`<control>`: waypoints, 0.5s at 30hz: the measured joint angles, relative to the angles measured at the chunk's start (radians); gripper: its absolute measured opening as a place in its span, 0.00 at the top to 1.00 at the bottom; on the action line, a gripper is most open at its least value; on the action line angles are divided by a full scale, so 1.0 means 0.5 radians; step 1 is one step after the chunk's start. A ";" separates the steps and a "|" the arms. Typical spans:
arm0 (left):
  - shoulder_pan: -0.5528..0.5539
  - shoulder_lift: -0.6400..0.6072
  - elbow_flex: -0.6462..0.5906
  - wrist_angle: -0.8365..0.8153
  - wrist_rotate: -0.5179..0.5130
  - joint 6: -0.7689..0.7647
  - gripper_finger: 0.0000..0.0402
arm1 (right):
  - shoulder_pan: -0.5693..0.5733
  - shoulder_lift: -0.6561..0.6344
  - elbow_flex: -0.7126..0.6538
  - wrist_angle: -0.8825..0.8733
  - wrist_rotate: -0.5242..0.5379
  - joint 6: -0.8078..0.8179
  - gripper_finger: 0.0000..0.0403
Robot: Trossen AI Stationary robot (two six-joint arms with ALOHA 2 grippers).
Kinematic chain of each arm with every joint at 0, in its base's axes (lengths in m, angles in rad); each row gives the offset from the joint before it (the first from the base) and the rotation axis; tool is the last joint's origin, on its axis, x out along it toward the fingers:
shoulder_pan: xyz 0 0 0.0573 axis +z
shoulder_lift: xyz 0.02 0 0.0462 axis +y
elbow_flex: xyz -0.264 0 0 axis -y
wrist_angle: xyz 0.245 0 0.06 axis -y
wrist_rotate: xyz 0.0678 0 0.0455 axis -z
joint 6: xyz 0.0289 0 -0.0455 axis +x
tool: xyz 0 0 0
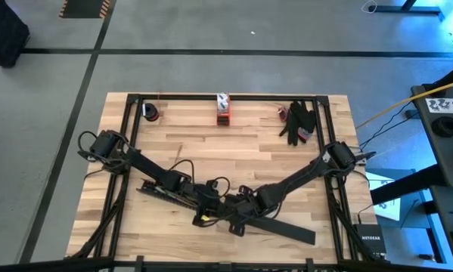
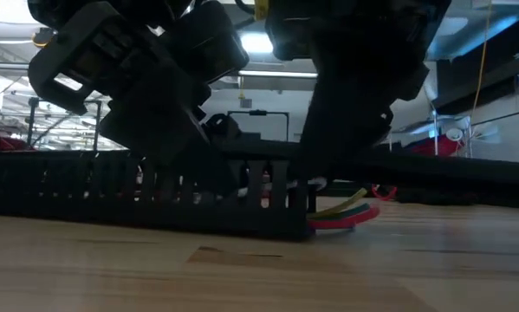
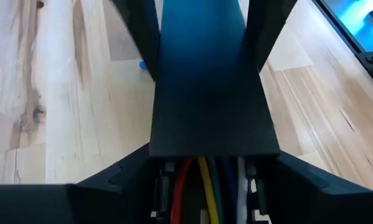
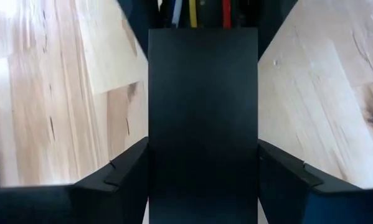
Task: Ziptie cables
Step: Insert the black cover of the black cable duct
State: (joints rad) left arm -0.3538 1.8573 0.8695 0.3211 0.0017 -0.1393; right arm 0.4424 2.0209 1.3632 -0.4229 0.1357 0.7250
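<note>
My left gripper sits low in the centre of the high view, its fingers spread wide on either side of the long black slotted bar. In the left wrist view the bar's flat cover fills the space between the fingers, and I cannot tell whether they press its sides or only straddle it.

My right gripper meets it from the right, just beside the left one on the same bar. Its fingers are also wide, flanking the black cover, and again I cannot say whether they grip it.

The cables lie inside the bar's channel: in the left wrist view red, yellow, green, blue and white strands show at the open end, bottom centre. In the right wrist view their ends show at top centre, beyond the cover. In the low view red, yellow and green strands spill from the bar's right end onto the wooden table, right of centre.

Along the table's top edge in the high view stand a red-and-white object and dark items.
</note>
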 joint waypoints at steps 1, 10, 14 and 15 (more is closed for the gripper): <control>0.000 0.001 -0.001 0.006 -0.001 0.011 0.42 | -0.005 0.000 0.001 0.004 -0.018 0.000 0.43; 0.033 0.027 0.040 0.085 0.015 0.022 0.32 | -0.017 0.018 0.008 0.037 0.023 -0.033 0.43; 0.034 -0.057 0.057 -0.001 0.020 0.015 0.31 | -0.014 0.018 0.008 0.031 0.020 -0.042 0.43; 0.034 -0.087 0.059 -0.016 0.019 0.016 0.31 | -0.014 0.018 0.008 0.031 0.020 -0.048 0.43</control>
State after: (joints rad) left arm -0.3367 1.8138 0.8992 0.3129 0.0112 -0.1312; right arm 0.4355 2.0296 1.3670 -0.4074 0.1459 0.7010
